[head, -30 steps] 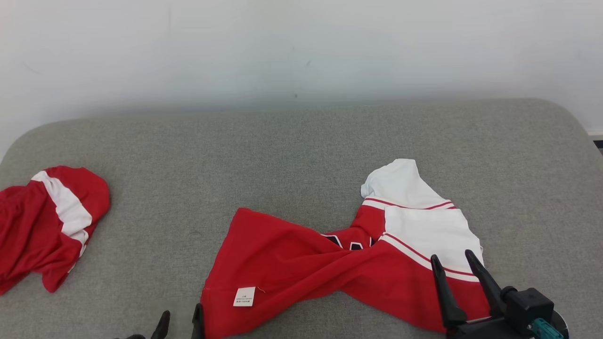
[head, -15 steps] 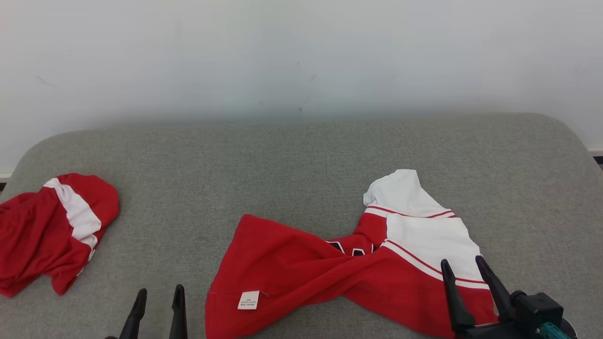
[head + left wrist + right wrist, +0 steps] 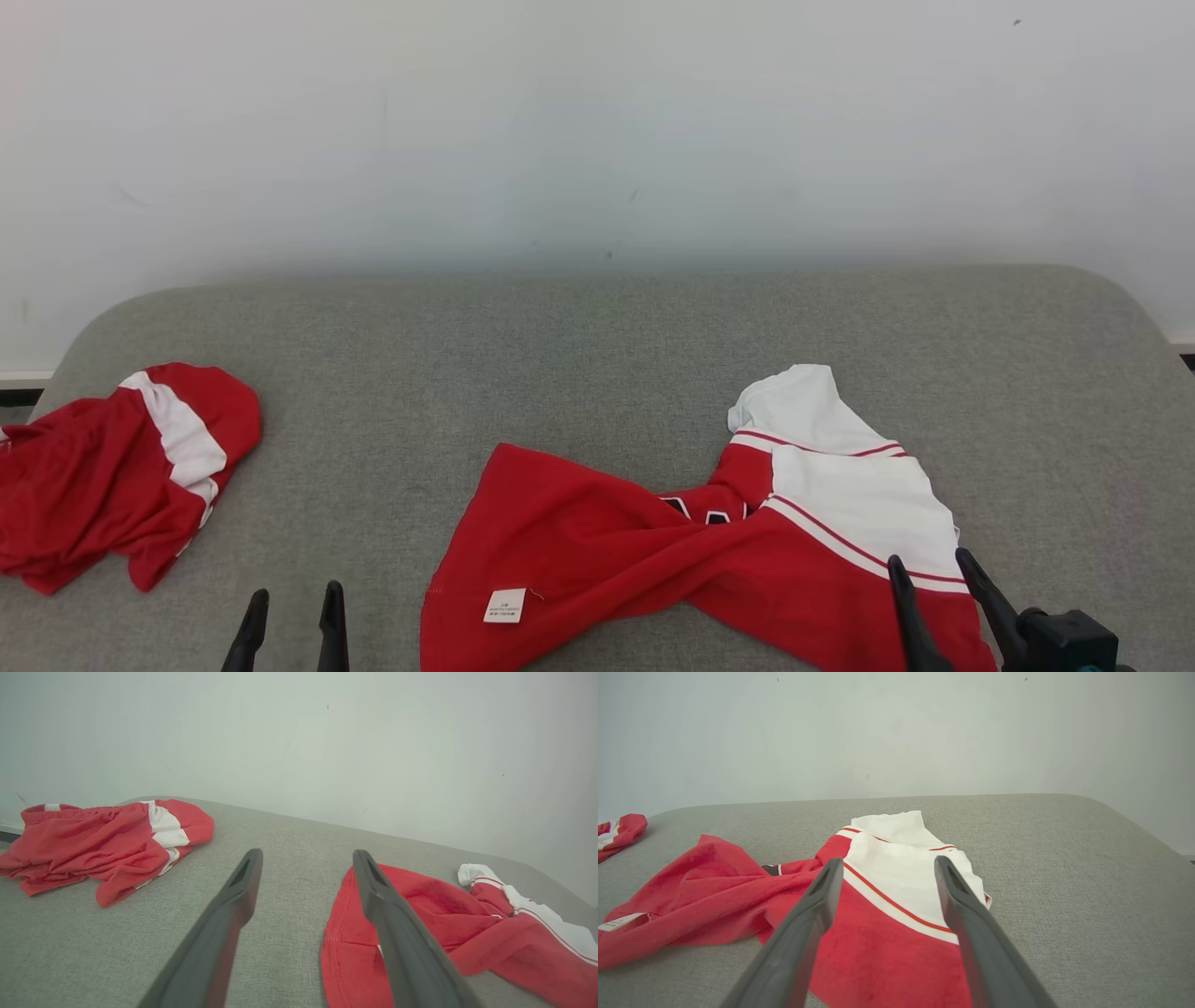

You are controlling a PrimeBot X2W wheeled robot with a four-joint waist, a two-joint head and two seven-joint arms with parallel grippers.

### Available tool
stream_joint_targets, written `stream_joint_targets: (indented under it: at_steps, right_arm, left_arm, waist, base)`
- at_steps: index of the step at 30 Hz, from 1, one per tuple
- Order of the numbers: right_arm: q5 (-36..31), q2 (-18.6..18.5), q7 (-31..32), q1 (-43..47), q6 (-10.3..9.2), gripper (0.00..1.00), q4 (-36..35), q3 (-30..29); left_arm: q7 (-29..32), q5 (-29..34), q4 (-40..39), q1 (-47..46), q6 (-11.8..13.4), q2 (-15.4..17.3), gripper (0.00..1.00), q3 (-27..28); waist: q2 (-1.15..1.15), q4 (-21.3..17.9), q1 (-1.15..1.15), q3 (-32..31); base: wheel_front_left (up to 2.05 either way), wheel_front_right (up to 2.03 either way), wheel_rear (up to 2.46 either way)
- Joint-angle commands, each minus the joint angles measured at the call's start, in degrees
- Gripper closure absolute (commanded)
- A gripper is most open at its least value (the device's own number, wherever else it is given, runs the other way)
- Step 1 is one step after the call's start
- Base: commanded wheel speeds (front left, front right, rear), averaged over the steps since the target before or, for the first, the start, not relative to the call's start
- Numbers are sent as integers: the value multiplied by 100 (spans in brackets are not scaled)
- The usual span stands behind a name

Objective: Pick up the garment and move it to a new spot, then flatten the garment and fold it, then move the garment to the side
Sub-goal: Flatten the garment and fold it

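The garment [image 3: 653, 551] is a red and white jersey lying twisted and crumpled on the grey padded surface [image 3: 560, 373], with a white tag [image 3: 506, 605] near its lower hem. My left gripper [image 3: 295, 597] is open, raised over the bare surface just left of the hem. In the left wrist view the left gripper [image 3: 307, 854] has nothing between its fingers and the garment [image 3: 434, 914] lies to its right. My right gripper [image 3: 930, 562] is open above the garment's right end. In the right wrist view the right gripper [image 3: 888, 861] hovers over the white panel of the garment [image 3: 887, 882].
A second red and white garment [image 3: 112, 476] lies bunched at the far left edge of the surface, also seen as the red bunch [image 3: 103, 840] in the left wrist view. A pale wall [image 3: 597, 140] rises right behind the surface. The surface's right corner is rounded.
The head camera has tilted up, so the whole picture sits lower. My left gripper has drawn away to the left from the garment's hem. Both grippers stay open.
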Motion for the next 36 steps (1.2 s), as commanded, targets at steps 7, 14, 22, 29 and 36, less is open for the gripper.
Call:
stream_joint_targets:
  at_steps: [7, 14, 22, 29, 36]
  right_arm:
    - [166, -116, 432, -178, -13, 0, 235, -39]
    - [374, -452, 1484, -1002, -13, 0, 1103, -332]
    - [496, -674, 1972, -1689, -13, 0, 1988, -496]
    - [787, -742, 2018, -2080, -13, 0, 2592, -215]
    - [977, -825, 1918, -2220, -13, 35, 2835, 105]
  left_arm:
    - [-4, 105, 129, -76, -83, -70, 0, -26]
    - [-4, 105, 88, -58, -127, -92, 0, -167]
    - [-5, 113, 65, -183, -163, -98, 0, -185]
    - [-5, 101, 100, -281, -183, -100, 0, -221]
    - [-5, 90, 111, -305, -173, -101, 0, -190]
  waist:
    - [0, -41, 1, 28]
    - [0, 54, 1, 267]
    - [0, 246, 1, 463]
    - [0, 338, 1, 586]
    - [0, 344, 1, 635]
  base:
    - [0, 0, 0]
    - [0, 0, 0]
    - [0, 0, 0]
    - [0, 0, 0]
    - [0, 0, 0]
